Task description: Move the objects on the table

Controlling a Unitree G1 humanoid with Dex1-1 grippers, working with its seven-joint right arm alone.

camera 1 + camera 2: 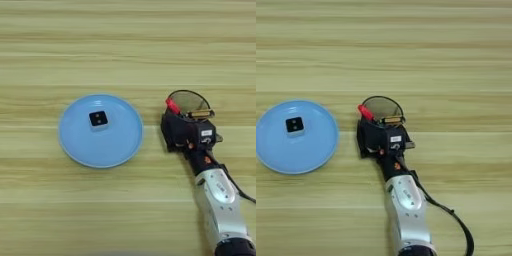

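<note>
A black mesh cup (187, 101) stands on the table (125, 45) to the right of centre, seen from above. A red pen (173, 105) sticks out at the cup's left rim, and only its red end shows. The amber-yellow handle of the screwdriver (201, 114) lies across the cup's near right rim, with its shaft hidden. My right gripper (181, 125) is a black block pressed up against the near side of the cup, covering its front wall. The silver forearm (220, 200) runs down to the bottom right. The gripper is open and holds neither stick.
A light blue plate (122, 140) lies left of the cup, with a small black square block (98, 119) on its far half. A black cable (456, 220) trails from the forearm towards the bottom right.
</note>
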